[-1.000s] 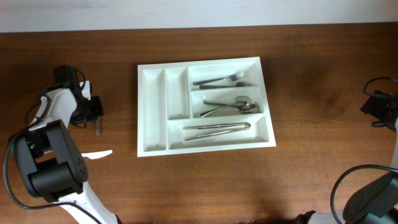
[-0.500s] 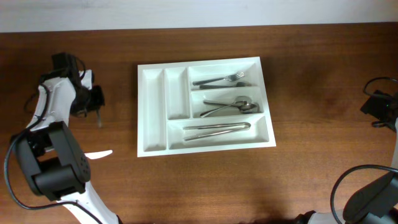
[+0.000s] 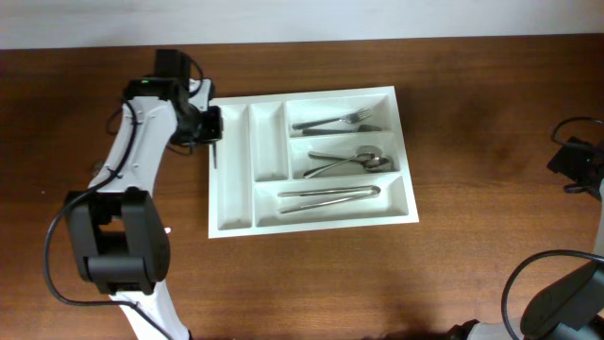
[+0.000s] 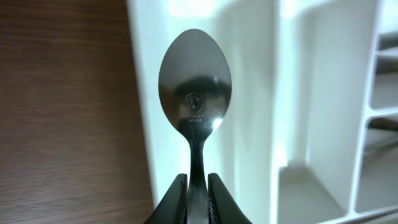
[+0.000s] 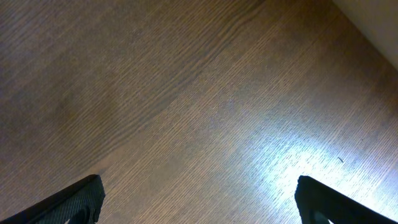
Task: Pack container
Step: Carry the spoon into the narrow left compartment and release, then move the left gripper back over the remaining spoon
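The white container [image 3: 231, 227] sits mid-table, with forks [image 3: 332, 122], spoons [image 3: 351, 161] and tongs [image 3: 327, 196] in its three long compartments. Its two narrow upright compartments hold nothing. My left gripper [image 3: 209, 130] is at the tray's upper left edge, shut on a steel spoon [image 4: 194, 81]. In the left wrist view the spoon's bowl points forward over the container's left rim [image 4: 143, 112]. My right gripper [image 5: 198, 199] is open and empty over bare wood; its arm [image 3: 576, 161] sits at the far right.
A small white object [image 3: 168, 230] lies on the table left of the tray, partly hidden by the left arm. The brown wooden table [image 3: 472, 246] surrounds the tray.
My left gripper has swung right and away from the left table edge to the tray's upper left edge, carrying the spoon. The right arm has not moved.
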Controlling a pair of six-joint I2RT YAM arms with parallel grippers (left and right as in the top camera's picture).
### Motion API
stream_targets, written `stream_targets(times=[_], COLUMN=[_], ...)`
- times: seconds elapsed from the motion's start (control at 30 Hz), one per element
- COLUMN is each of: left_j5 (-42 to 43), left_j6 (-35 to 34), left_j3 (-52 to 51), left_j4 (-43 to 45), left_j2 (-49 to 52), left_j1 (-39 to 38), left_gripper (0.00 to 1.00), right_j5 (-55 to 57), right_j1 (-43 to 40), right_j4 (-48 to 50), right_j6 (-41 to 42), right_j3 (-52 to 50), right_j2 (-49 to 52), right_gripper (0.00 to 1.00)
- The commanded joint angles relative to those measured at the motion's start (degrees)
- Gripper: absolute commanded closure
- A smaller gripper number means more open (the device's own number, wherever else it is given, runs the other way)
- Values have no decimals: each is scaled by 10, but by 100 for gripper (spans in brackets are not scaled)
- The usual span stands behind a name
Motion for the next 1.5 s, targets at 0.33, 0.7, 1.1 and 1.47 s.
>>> stream_targets(times=[0.33, 0.7, 1.1, 1.47], left_j5=[8, -99, -224, -203], left_j6=[-23, -22, 146, 193], left_j3=[8, 78, 96, 95], left_j4=[-4, -24, -142, -140], left_j2=[2, 2, 3, 10], left_j1=[-17, 18, 168, 270], left_gripper=[48, 1, 1, 1], right_j5=[9, 9, 9, 9], right_j1=[-3, -3, -3, -3], right_j4=[2, 2, 2, 2], right_j6=[0, 0, 0, 0], right_j3=[-1, -1, -1, -1], right_j2=[-2, -2, -2, -2], right_gripper=[1, 1, 1, 1])
